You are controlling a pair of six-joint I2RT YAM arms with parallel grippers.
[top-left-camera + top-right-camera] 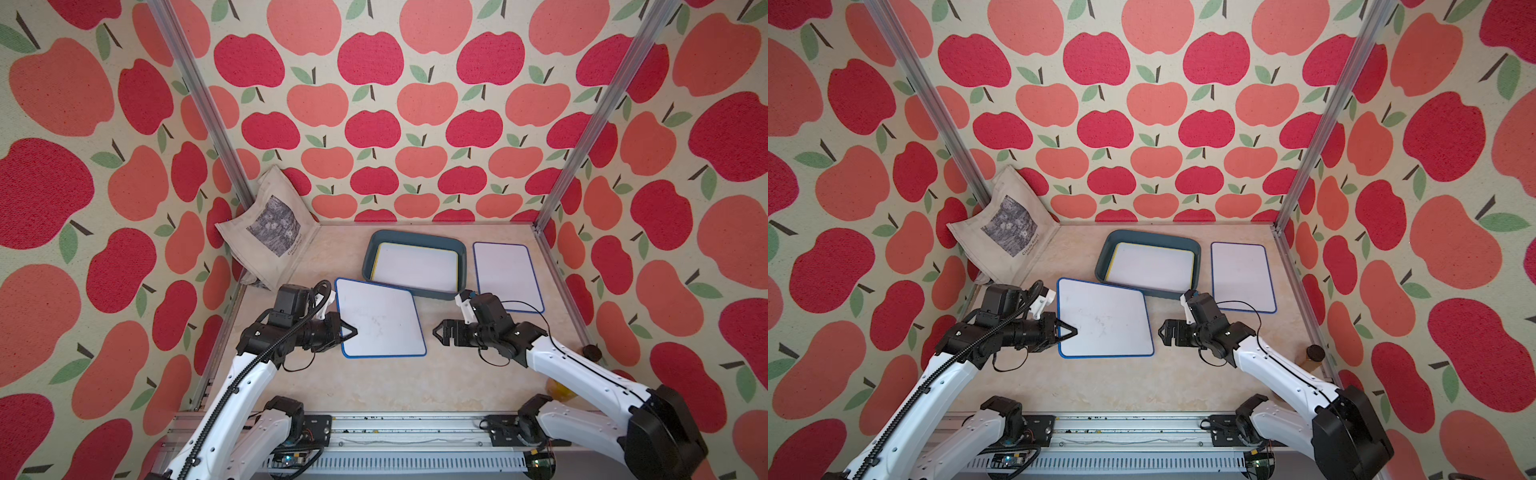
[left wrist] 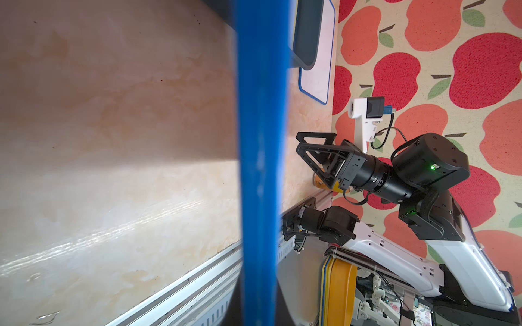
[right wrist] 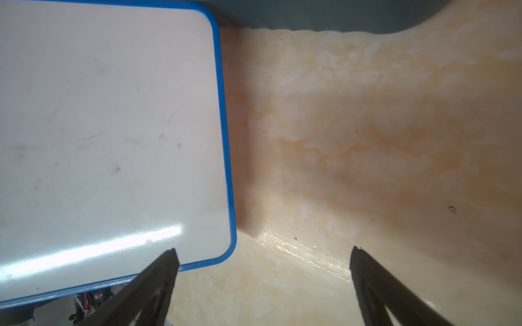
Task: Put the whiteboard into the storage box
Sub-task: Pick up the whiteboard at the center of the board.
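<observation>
1. Blue-rimmed whiteboard [image 1: 380, 320]: flat panel with a white glossy face, faintly smudged. It sits toward the front left of the bench [image 1: 395, 382], with its far corner just beside the near rim of the storage box [image 1: 370, 266]. A shadow under its edge in the right wrist view suggests it is raised off the surface.
2. Left hand [image 1: 352, 331]: clenched on the left edge of that whiteboard, with the jaws pinching the blue rim.
3. Right hand [image 1: 436, 332]: released and empty, near the whiteboard's right edge. Its fingers [image 3: 169, 259] are spread wide over bare bench.
4. Storage box: dark teal tray at the back centre, already containing a yellow-rimmed whiteboard [image 1: 417, 266] lying flat.
5. Second blue-rimmed whiteboard [image 1: 507, 276]: flat on the bench, just right of the box.
6. Tote bag [image 1: 270, 228]: beige cloth, propped in the back left corner.
7. Handling, judged: the panel is probably thin, stiff and light, with a slick face. The rim is the sensible hold. Gripped by one edge only, it may sag or swivel, so support on the opposite edge would steady it. The box leaves little margin, so the panel needs squaring to it before lowering.
</observation>
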